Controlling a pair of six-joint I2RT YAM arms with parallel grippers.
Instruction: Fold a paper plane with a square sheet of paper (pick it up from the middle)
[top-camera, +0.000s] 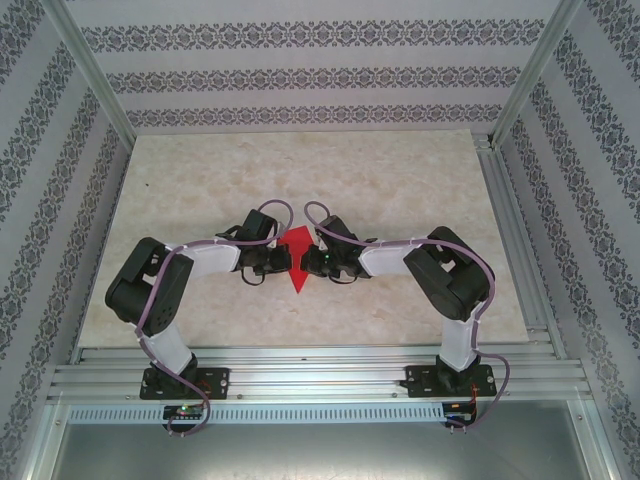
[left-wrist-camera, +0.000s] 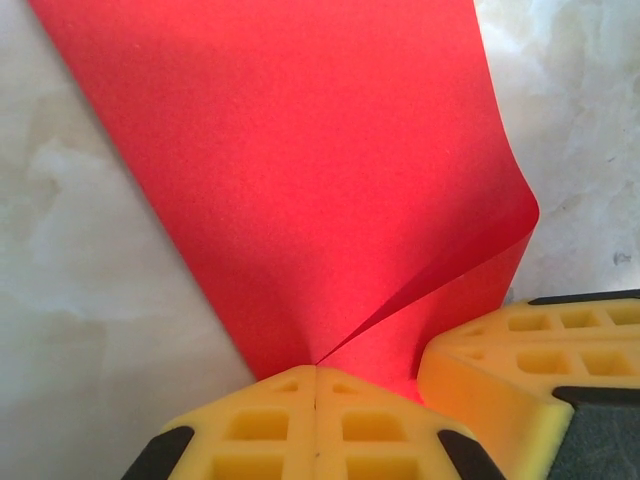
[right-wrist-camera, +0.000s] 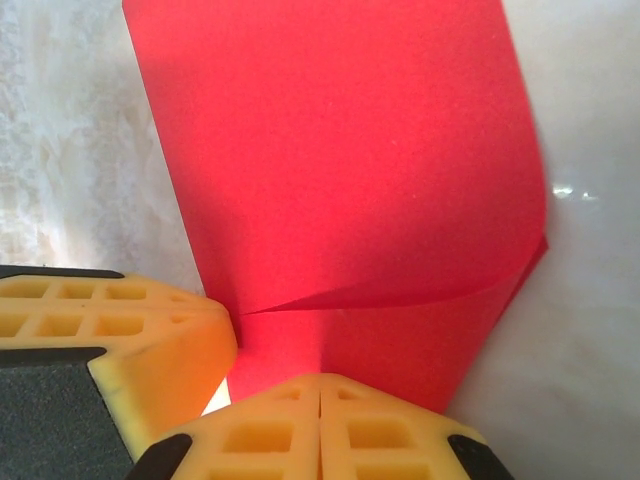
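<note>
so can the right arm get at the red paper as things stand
Likely yes: the right fingers look shut on the edge of the red paper, with nothing in the way.

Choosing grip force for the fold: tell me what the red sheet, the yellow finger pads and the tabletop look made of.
Red sheet: thin matte paper, curling into a soft fold.
Yellow pads: probably moulded foam or soft rubber, with recessed square cells.
Tabletop: slightly glossy, marble-patterned; stone or laminate unclear.

Square sheet of paper (top-camera: 297, 268) on the table (top-camera: 190, 180), between left end effector (top-camera: 274, 262) and right end effector (top-camera: 317, 263).
</note>
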